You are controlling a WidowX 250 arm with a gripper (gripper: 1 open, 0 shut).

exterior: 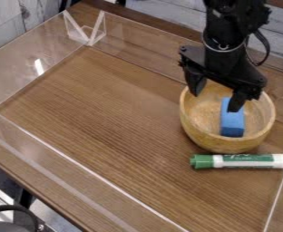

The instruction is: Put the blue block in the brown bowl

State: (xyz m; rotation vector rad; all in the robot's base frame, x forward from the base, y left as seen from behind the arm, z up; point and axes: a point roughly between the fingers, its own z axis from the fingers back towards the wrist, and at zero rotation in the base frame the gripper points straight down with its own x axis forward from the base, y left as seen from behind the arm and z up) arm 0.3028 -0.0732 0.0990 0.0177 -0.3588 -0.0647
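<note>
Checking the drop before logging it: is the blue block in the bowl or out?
In. The blue block lies inside the bowl, below the open tool.

Arm (235, 23) cut off by top edge, upper links and base out of view. Hand (223, 89) covers back rim of bowl (229, 138); the finger on the picture's right overlaps top of block (234, 122), so contact or gap there cannot be told. Block's underside hidden by bowl's front wall. Tabletop (108, 118) cut by right and bottom edges beyond bowl. Print on marker (239, 161), just in front of bowl, too small to read. Dark object left of bowl at bottom-left corner cut off, unidentifiable.
</note>
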